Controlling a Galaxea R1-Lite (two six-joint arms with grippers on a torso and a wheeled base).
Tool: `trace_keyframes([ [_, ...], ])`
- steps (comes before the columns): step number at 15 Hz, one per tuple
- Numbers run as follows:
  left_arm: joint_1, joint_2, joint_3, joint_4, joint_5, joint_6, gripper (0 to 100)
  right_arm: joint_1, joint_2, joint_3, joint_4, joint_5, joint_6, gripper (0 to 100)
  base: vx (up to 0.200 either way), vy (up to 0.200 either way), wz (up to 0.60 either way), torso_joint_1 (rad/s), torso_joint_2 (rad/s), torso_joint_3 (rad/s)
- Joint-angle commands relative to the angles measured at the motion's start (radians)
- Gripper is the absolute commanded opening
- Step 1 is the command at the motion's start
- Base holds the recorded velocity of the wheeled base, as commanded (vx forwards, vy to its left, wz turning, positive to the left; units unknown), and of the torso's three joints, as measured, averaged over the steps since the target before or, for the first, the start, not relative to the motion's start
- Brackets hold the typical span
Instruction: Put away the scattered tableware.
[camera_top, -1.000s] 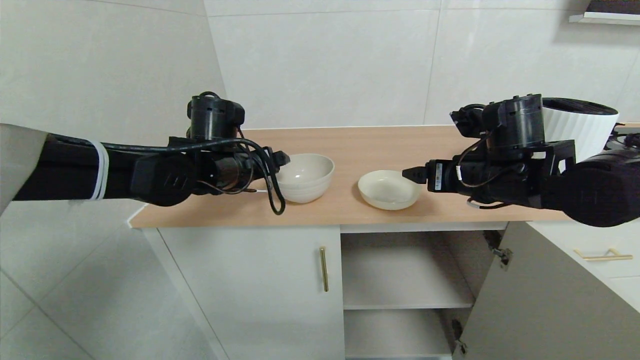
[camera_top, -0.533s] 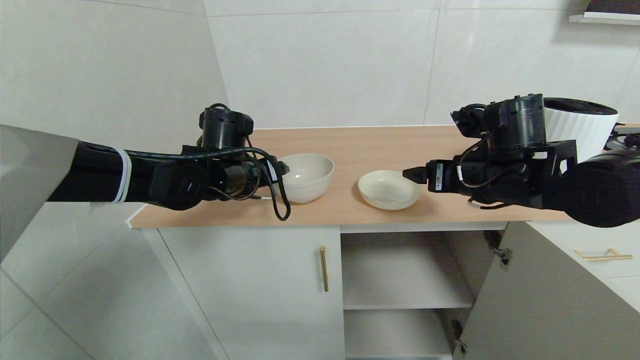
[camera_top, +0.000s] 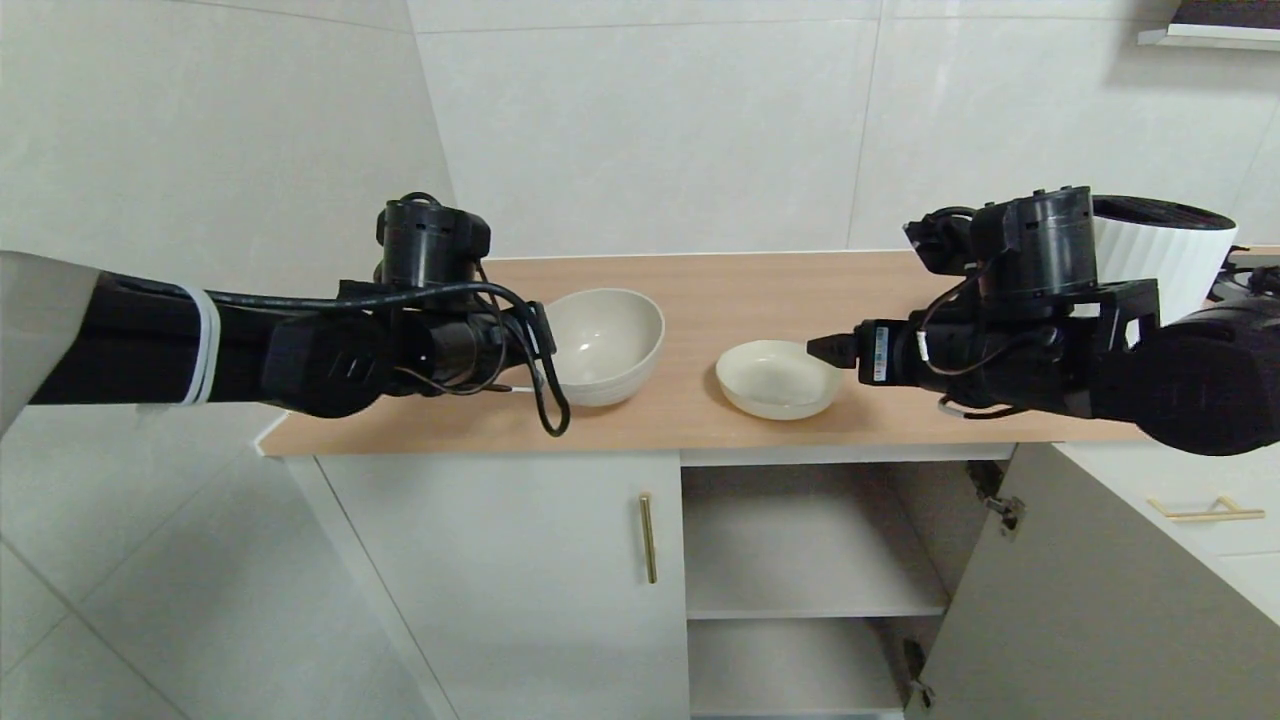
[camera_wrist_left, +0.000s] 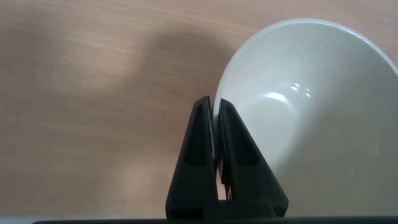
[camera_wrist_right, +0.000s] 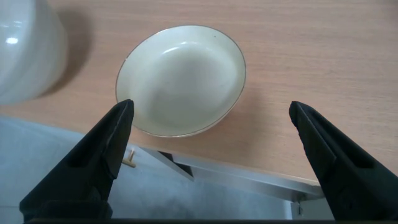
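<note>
1. The task is at an early stage by my reading: neither dish is stored yet. The deep bowl (camera_top: 610, 345) and the shallow bowl (camera_top: 778, 378) are both up at the wooden surface (camera_top: 760, 285), near each other but apart.
2. The left claw (camera_wrist_left: 216, 115) is clamped on the near rim of the deep bowl, with one finger inside the wall and one outside. The bowl sits tilted, its mouth turned toward the left arm.
3. The right claw (camera_wrist_right: 210, 109) hangs over the shallow bowl with its fingers (camera_wrist_right: 109, 146) spread wide on either side of the dish and touching nothing. That bowl rests flat near the front edge of the surface.
4. Below the surface the cupboard (camera_top: 800, 545) stands ready, its door (camera_top: 1060, 600) swung open on the robot's right. Two shelves show inside, and neither bowl is on them.
5. What is left, as I judge it, is to lift the deep bowl clear, carry it down to a shelf, then grip and stow the shallow bowl.
6. Hard to make out:
   - Whether the deep bowl's foot touches the surface cannot be told.
   - From the head camera, the left wrist and its cables (camera_top: 545, 400) hide the grip point.
   - A ribbed white vessel (camera_top: 1165, 245) at the back is partly hidden by the right arm.
   - The cupboard's lower part is cut off.
</note>
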Motion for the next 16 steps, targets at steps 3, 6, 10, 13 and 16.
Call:
trace_keyframes([
  [3,-0.004,-0.084,0.056,-0.001,-0.016,0.0,0,-0.001,0.071,-0.017,0.001,-0.038,-0.003,100,0.0,0.0,0.0,0.0,0.0,0.0],
  [6,-0.004,-0.109,0.068,-0.003,-0.03,-0.001,0,-0.01,0.169,-0.083,0.001,-0.139,-0.003,100,0.0,0.0,0.0,0.0,0.0,0.0],
  [10,-0.004,-0.127,0.084,-0.004,-0.051,-0.001,0,-0.021,0.211,-0.106,0.0,-0.146,0.0,100,0.0,0.0,0.0,0.0,0.0,0.0],
  [13,-0.004,-0.127,0.084,-0.004,-0.053,-0.001,0,-0.022,0.219,-0.108,0.0,-0.146,0.0,100,0.0,0.0,0.0,0.0,0.0,0.0],
  [16,-0.004,-0.127,0.084,-0.006,-0.051,-0.001,0,-0.022,0.228,-0.108,-0.003,-0.144,0.001,0,0.0,0.0,0.0,0.0,0.0,0.0],
])
